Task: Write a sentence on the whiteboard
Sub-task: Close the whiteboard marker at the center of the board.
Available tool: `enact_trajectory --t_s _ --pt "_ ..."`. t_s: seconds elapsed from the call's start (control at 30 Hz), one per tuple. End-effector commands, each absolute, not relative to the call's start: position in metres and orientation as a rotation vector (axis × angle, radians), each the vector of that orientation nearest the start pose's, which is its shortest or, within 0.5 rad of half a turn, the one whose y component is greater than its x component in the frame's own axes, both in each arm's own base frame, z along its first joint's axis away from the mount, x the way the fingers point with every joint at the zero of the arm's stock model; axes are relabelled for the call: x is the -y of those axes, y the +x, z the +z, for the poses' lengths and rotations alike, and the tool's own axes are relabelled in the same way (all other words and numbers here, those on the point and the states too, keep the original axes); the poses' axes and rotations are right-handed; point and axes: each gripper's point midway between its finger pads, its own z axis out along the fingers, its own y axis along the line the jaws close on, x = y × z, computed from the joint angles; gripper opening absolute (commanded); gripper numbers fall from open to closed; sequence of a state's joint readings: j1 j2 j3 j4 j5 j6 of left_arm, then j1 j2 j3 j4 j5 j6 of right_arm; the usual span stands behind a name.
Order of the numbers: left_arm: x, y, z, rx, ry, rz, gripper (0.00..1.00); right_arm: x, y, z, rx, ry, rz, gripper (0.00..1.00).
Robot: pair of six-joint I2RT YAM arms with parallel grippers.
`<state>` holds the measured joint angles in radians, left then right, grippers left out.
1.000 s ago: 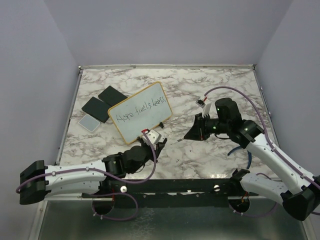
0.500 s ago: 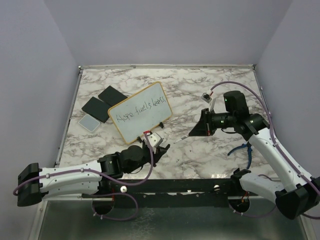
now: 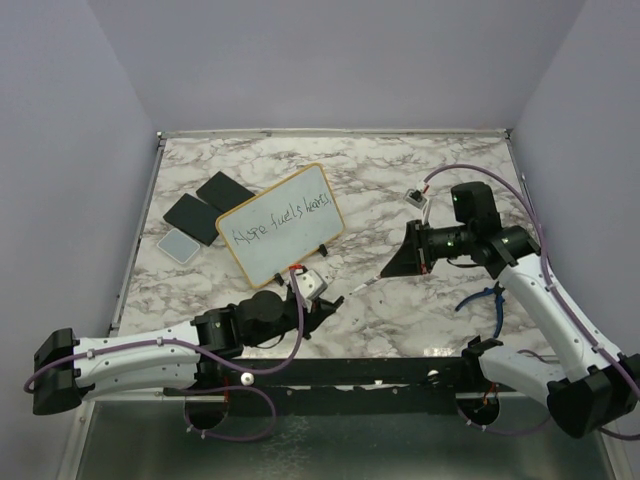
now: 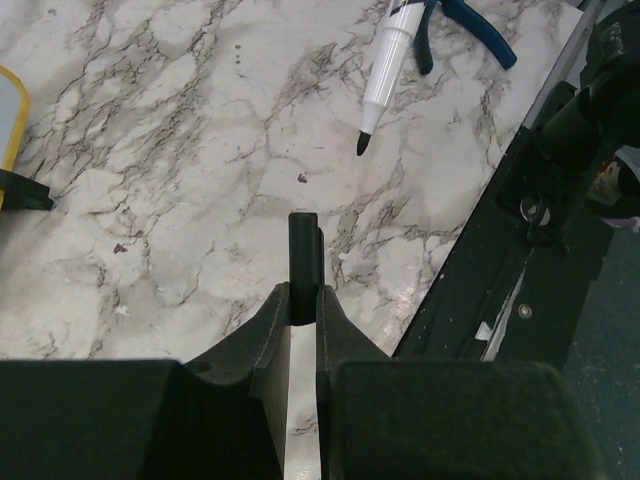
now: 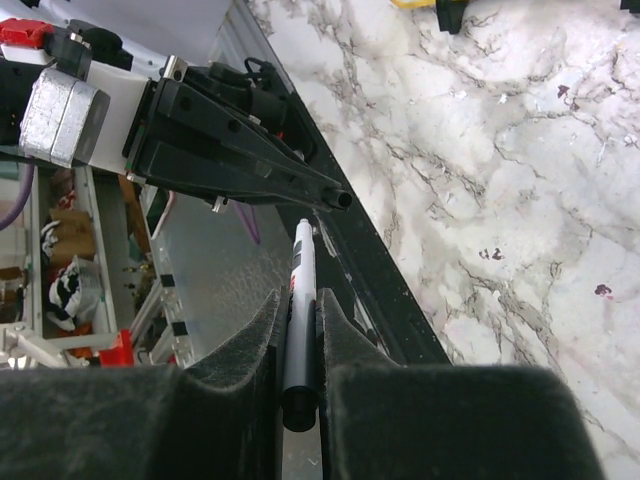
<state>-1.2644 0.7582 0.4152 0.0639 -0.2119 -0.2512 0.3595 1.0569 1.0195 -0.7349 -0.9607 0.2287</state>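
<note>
Whiteboard [image 3: 283, 222] lies left of centre on the tabletop [image 3: 420, 170], turned at an angle, with two black blocks [image 3: 195, 218] just beside its left end. Sentence [image 3: 280, 220] runs in one line across it and reads roughly "Hope fuels hearts". Writing looks complete.

Right pincer [image 5: 300, 310] is narrow, clamped on the barrel of the marker [image 5: 302, 265], over the right half of the tabletop. The bare tip points toward the near edge and the left arm.

Left pincer [image 4: 303, 298] is also narrow, gripping a short black piece that I judge to be the cap [image 4: 305, 245]. It sits near the near edge, just off the whiteboard's near corner.

Tip and cap are apart and roughly facing, but not in line: in the left wrist view the tip sits up and to the right of the cap's end. Blue pliers [image 4: 470, 25] lie beyond the marker, toward the right edge.

Step in hand, by judgement: recapping.
- Bring the two axes into line first, then close the gap slowly along that line.
- Hold one arm fixed and move only the other.
- Cannot tell from these views whether the cap's open end faces outward; check before pushing.
- Press until seated, with both grips firm.
- Risk: off-axis contact smears ink on the cap or levers the marker sideways in its pincer.
</note>
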Motion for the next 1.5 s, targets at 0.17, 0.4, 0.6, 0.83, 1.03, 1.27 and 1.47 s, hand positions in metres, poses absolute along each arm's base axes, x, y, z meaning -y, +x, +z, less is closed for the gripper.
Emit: enact_trajectory --t_s 0.17,0.4,0.6,0.83,1.03,1.27,1.47 --pt "0.293 0.109 0.176 -1.723 0.848 -0.916 0.0 -0.22 0.154 0.235 -2.293 -0.648 1.472 0.01" --pt "0.295 0.106 0.177 -1.717 0.861 -0.931 0.0 -0.22 0.156 0.231 -2.309 -0.64 1.469 0.01" --pt "0.297 0.103 0.181 -1.703 0.864 -0.963 0.0 -0.219 0.158 0.223 -2.339 -0.623 1.448 0.01" --pt "0.298 0.1 0.189 -1.677 0.864 -0.989 0.0 -0.219 0.158 0.222 -2.349 -0.619 1.457 0.01" --pt "0.299 0.099 0.192 -1.664 0.869 -0.999 0.0 -0.22 0.157 0.221 -2.348 -0.622 1.476 0.01" --pt "0.298 0.098 0.196 -1.648 0.865 -1.011 0.0 -0.22 0.156 0.219 -2.354 -0.62 1.481 0.01" --pt "0.3 0.097 0.196 -1.645 0.872 -1.02 0.0 -0.221 0.156 0.221 -2.349 -0.623 1.492 0.01"
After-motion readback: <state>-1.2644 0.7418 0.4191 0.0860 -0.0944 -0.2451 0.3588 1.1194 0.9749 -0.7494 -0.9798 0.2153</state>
